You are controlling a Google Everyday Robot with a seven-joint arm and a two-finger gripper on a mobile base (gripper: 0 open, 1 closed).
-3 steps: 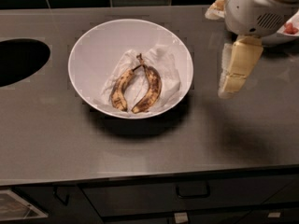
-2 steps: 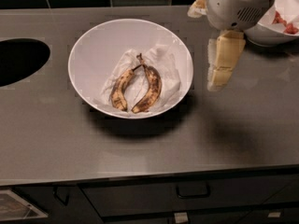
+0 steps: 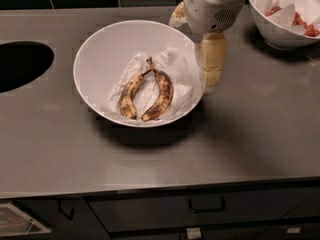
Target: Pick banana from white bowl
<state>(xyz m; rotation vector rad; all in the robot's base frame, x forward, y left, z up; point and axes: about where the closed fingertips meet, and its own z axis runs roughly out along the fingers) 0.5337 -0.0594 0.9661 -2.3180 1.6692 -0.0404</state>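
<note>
The white bowl (image 3: 100, 44) sits on the grey counter, left of centre, lined with crumpled white paper. Two overripe bananas lie in it, joined at the stems. The banana (image 3: 131, 93) is the slimmer, straighter left one, dull yellow with brown speckles. The fatter, darker, curved one (image 3: 162, 97) lies to its right. My gripper (image 3: 211, 83) hangs pointing down from the white arm housing (image 3: 215, 6), just outside the bowl's right rim, to the right of both bananas and holding nothing I can see.
A deeper white bowl (image 3: 274, 34) with red pieces and paper stands at the back right. A dark round opening (image 3: 20, 64) is in the counter at the left. The counter's front edge (image 3: 160, 188) runs above dark drawers.
The arm and gripper have moved left, from over the open counter to the bowl's right rim. The bananas and the bowl have not moved.
</note>
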